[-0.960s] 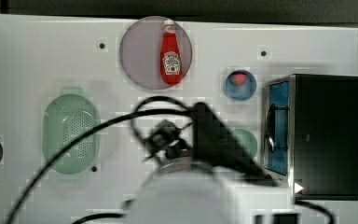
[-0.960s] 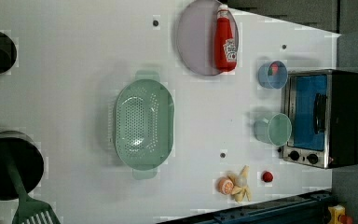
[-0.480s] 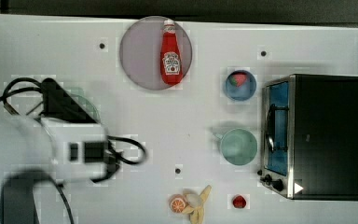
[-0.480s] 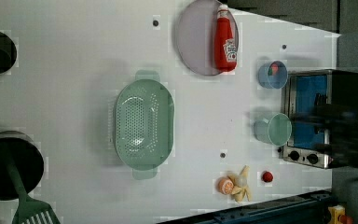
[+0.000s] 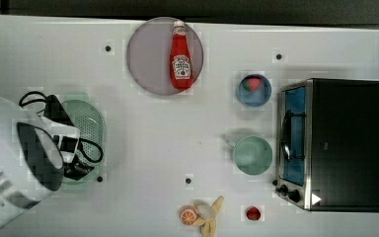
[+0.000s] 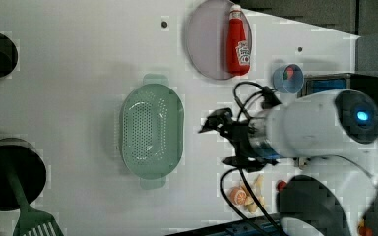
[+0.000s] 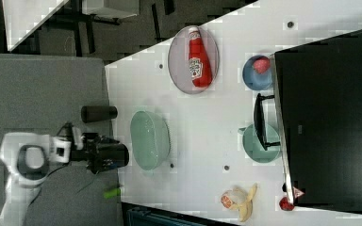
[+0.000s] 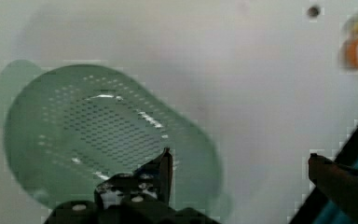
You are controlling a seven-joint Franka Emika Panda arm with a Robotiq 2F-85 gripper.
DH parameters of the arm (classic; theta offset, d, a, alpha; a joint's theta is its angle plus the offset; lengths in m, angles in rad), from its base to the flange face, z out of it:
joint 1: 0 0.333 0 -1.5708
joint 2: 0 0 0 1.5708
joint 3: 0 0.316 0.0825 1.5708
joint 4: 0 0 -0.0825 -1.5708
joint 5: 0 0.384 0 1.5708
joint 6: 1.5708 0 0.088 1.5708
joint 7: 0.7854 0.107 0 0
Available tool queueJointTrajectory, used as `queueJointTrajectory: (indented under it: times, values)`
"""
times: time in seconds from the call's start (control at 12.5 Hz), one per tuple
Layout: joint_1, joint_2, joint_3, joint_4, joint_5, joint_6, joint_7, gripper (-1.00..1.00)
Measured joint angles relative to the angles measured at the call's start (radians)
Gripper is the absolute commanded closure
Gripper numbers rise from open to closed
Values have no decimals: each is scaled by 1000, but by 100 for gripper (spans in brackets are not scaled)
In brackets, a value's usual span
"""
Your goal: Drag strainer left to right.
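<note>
The gripper [image 8: 237,161] hangs over the strainer [image 6: 151,130] with jaws spread wide (nothing held), presumably to hook its rim. Clear desk [image 5: 148,148] toward three o'clock in the top view leaves a dragging lane.

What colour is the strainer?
Pale mint green, dotted with small holes; the strainer shows best in the left view.

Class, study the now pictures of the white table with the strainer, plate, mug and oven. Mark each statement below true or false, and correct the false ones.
1. The ketchup bottle lies on the plate. True.
2. The strainer holds a banana. False: it is empty; the banana peel lies on the table.
3. The gripper has its fingers open. True.
4. The mug stands inside the toaster oven. False: it stands on the table beside the oven.
5. The blue bowl holds something red. True.
</note>
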Motion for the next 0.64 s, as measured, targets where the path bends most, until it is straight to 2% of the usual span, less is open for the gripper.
queueJointTrajectory:
  times: [0.48,0.64]
  values:
    - [-6,111,-5,-19,-12,265,354,-100]
    - [-1,190,-3,-12,-25,414,433,-100]
